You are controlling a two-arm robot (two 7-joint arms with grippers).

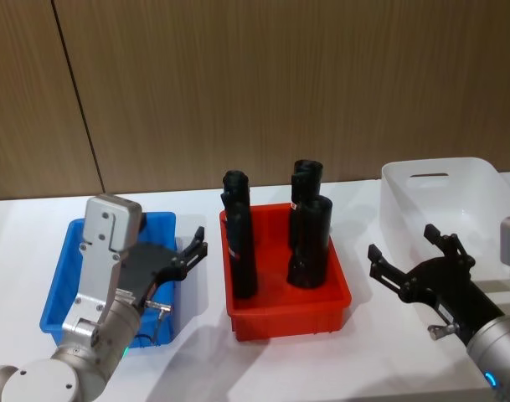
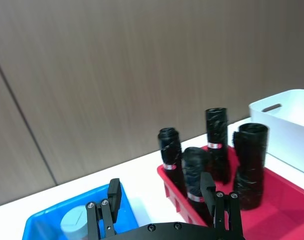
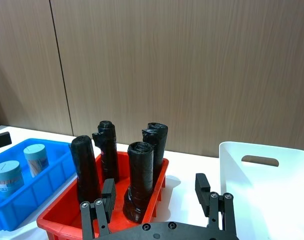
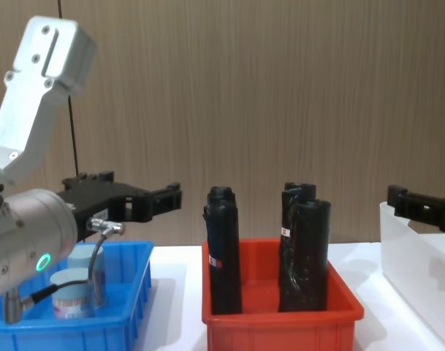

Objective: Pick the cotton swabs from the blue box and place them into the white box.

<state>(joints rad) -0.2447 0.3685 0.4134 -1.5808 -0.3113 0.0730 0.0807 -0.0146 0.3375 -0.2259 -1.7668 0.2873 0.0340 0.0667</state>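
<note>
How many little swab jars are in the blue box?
2. Both stand in the blue box: one swab jar in front, the other just behind it. More may be hidden.

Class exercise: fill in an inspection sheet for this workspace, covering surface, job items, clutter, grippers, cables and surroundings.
Surface: white table, no spills seen.
Job's things: two clear plastic cotton swab jars with pale round lids stand in the shallow blue plastic box; translucent white plastic box, no jars seen inside.
Clutter: four black wrapped rolls upright in the red plastic bin.
Grippers: left gripper over the blue box's right edge, fingers open; right gripper just short of the white box, fingers open; both hold nothing.
Cables: thin cable at the left wrist.
Surroundings: brown wood-panel wall.
</note>
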